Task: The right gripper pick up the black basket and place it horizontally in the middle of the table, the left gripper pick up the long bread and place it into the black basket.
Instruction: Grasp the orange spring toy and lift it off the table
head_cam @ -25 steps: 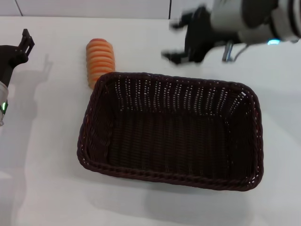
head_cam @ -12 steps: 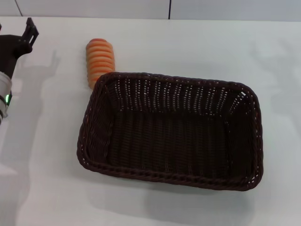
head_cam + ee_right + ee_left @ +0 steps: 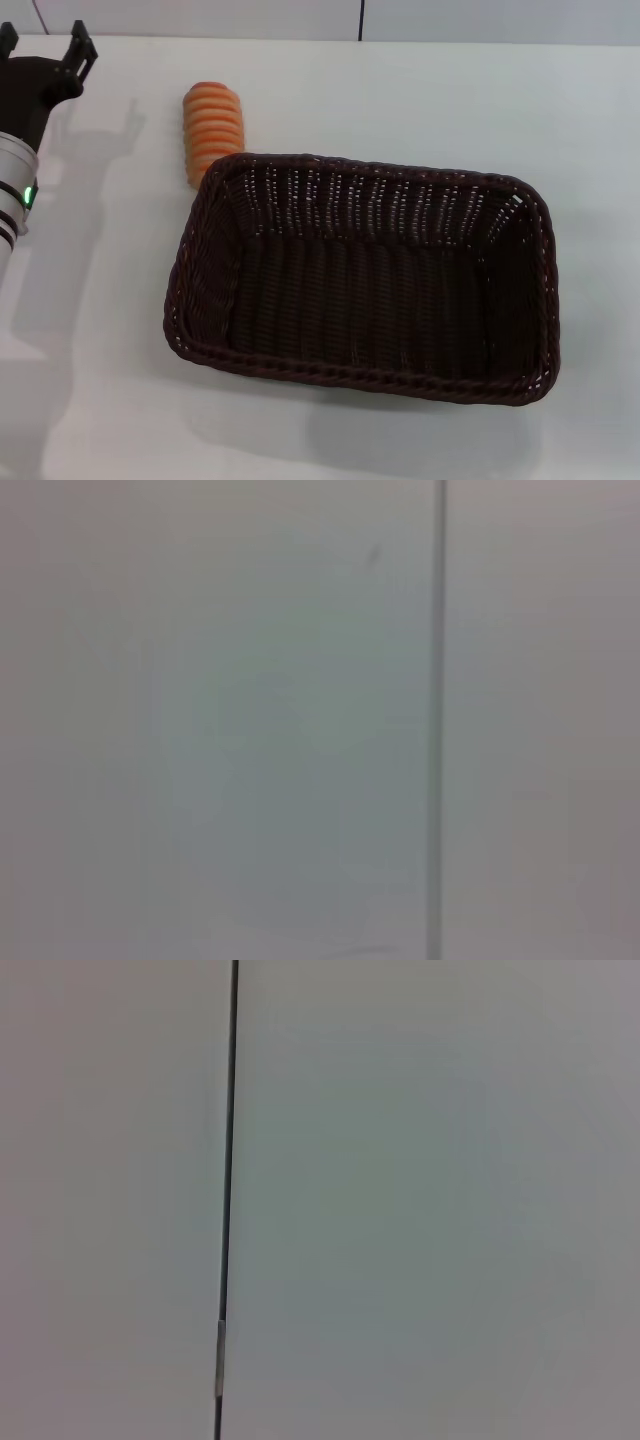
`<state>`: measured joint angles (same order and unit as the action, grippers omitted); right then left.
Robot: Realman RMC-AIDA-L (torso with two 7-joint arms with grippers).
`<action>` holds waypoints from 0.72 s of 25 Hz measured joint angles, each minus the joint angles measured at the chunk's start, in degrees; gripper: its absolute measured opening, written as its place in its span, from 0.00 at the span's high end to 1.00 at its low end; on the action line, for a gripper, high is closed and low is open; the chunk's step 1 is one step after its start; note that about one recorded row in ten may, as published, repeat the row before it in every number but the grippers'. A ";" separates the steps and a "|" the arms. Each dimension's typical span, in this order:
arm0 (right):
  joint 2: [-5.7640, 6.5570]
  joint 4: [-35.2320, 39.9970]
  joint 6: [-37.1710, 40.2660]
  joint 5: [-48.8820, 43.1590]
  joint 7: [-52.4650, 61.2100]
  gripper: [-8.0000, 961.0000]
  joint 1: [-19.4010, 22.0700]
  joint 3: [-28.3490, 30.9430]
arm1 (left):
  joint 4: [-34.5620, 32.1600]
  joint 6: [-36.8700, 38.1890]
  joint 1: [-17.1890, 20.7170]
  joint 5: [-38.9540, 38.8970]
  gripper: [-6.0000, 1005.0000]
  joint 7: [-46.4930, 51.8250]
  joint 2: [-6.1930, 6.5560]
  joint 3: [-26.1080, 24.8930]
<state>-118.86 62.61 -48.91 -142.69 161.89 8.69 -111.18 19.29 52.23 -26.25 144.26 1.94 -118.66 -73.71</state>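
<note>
The black basket (image 3: 365, 275) lies lengthwise across the middle of the white table (image 3: 110, 330), empty. The long bread (image 3: 211, 127), orange-brown with pale ridges, lies on the table just beyond the basket's far left corner, touching or nearly touching its rim. My left gripper (image 3: 45, 42) is at the far left of the head view, to the left of the bread and apart from it, with its two fingers spread and nothing between them. My right gripper is out of view. Both wrist views show only a plain grey wall with a dark seam.
A grey wall with a vertical seam (image 3: 360, 18) runs along the table's far edge. Bare tabletop lies to the right of the basket and in front of it.
My right arm has drawn back from above the basket's far side and left the view. My left gripper has moved farther from me and slightly right, toward the bread's level.
</note>
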 joint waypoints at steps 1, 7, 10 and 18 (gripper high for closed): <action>0.07 -3.69 -5.13 -1.02 3.51 0.12 0.39 -0.67 | 0.02 0.06 0.02 -0.03 0.16 -0.06 0.00 0.31; 0.20 -13.93 -12.44 2.52 7.32 0.12 4.54 -0.92 | 0.59 0.16 -0.09 0.04 0.16 -0.53 0.08 2.14; 0.37 -19.09 -13.18 6.81 7.41 0.12 5.17 -0.76 | 1.56 0.17 -0.17 0.06 0.16 -0.53 0.09 2.19; 0.62 -24.19 -13.18 10.28 7.51 0.12 4.41 -1.18 | 9.69 -2.50 0.41 5.02 0.16 -0.62 0.24 4.93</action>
<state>-118.23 38.42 -62.09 -132.41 169.40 13.10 -112.36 28.98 49.73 -25.85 149.28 1.31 -118.42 -68.78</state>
